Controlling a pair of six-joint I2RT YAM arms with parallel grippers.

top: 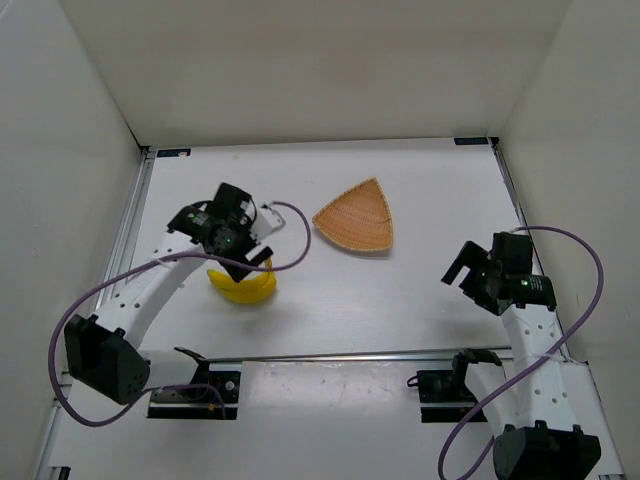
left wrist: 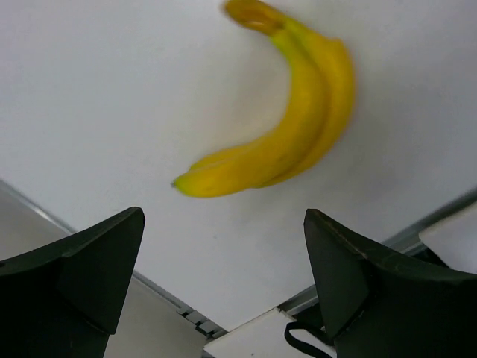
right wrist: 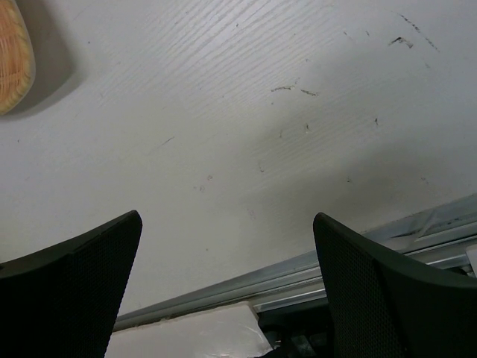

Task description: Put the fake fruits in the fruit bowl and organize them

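left claw (left wrist: 223, 216) spread wide, over bananas (left wrist: 298, 134)

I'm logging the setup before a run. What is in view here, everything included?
Bananas: one bunch, yellow, on the table left of centre, below the left arm's fingers.
Basket: one, tan-orange wicker, on the table near centre, nothing in it.
Table: one, white, lightly scuffed.
Walls: three, white, around the table.
Rail: one, metal, along the near edge.
Cables: two, purple, one looping off each arm.
Left gripper: one, black, open, above the bananas.
Right gripper: one, black, open, over bare table at right.
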